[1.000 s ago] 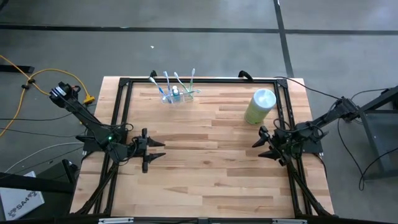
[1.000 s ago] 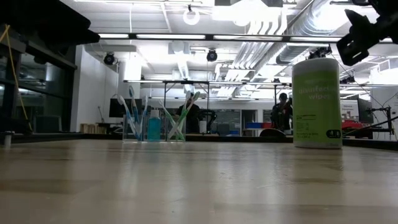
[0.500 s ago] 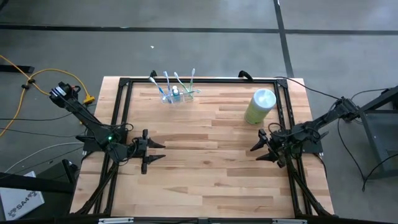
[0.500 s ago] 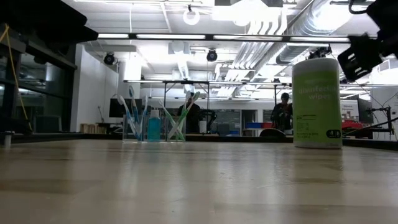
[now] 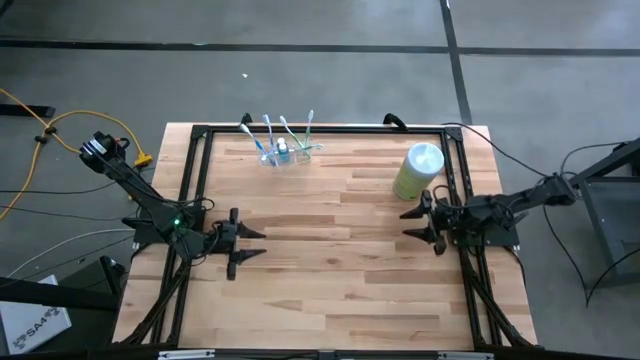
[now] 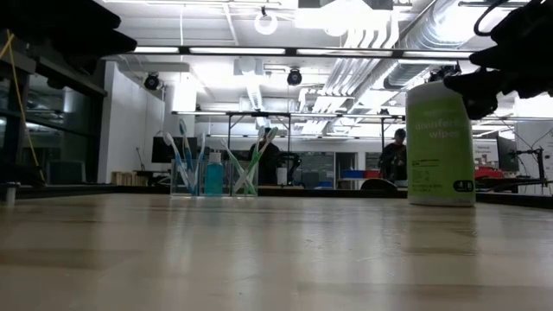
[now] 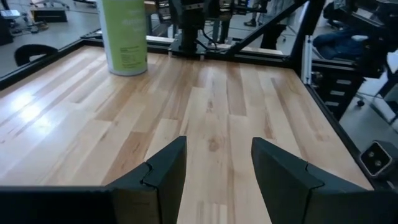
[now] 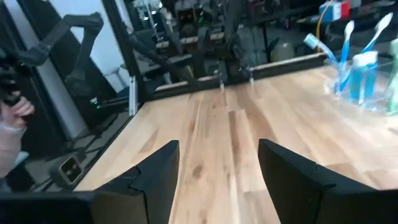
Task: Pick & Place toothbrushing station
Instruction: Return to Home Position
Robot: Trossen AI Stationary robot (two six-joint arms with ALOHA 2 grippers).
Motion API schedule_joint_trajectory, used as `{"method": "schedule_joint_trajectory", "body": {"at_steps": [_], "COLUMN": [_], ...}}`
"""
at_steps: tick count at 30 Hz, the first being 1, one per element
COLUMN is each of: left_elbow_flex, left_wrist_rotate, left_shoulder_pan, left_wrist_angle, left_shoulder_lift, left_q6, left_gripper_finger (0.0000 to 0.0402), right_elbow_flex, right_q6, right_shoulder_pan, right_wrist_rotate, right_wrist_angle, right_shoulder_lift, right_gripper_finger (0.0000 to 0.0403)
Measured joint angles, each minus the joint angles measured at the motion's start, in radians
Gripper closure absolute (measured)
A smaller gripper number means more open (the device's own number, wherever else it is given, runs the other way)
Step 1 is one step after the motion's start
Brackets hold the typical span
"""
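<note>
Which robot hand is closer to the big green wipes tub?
The right one. The right gripper hangs open close beside the green wipes canister, not touching it. The left gripper, also open, is far off at the other side of the table.

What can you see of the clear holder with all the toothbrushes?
The toothbrushing station is a small, clear plastic holder standing upright on the wooden table, near its far edge. In one end lean blue toothbrushes, in the other green toothbrushes, with a small blue bottle between. Nothing else touches it.
</note>
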Motion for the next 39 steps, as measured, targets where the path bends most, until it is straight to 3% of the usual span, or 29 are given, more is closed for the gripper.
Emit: {"method": "schedule_joint_trajectory", "body": {"at_steps": [6, 14, 23, 31, 39], "left_elbow_flex": [0.0, 0.0, 0.0, 0.0, 0.0], "left_wrist_rotate": [0.022, 0.022, 0.072, 0.073, 0.073], "left_shoulder_pan": [0.0, 0.0, 0.0, 0.0, 0.0], "left_wrist_angle": [0.003, 0.023, 0.055, 0.055, 0.056], "left_shoulder_lift": [0.0, 0.0, 0.0, 0.0, 0.0], "left_q6": [0.0, 0.014, 0.038, 0.037, 0.036], "left_gripper_finger": [0.0227, 0.0227, 0.0227, 0.0227, 0.0227], "right_elbow_flex": [0.0, 0.0, 0.0, 0.0, -0.001], "right_q6": [-0.022, -0.022, 0.037, 0.073, 0.062], "right_shoulder_pan": [-0.123, -0.289, -0.393, -0.397, -0.374], "right_wrist_rotate": [-0.068, -0.343, -0.349, -0.201, -0.203], "right_wrist_angle": [-0.016, -0.022, -0.019, -0.039, -0.04], "right_shoulder_lift": [0.006, 0.046, 0.087, 0.086, 0.086], "right_gripper_finger": [0.0192, 0.0192, 0.0192, 0.0192, 0.0192]}}
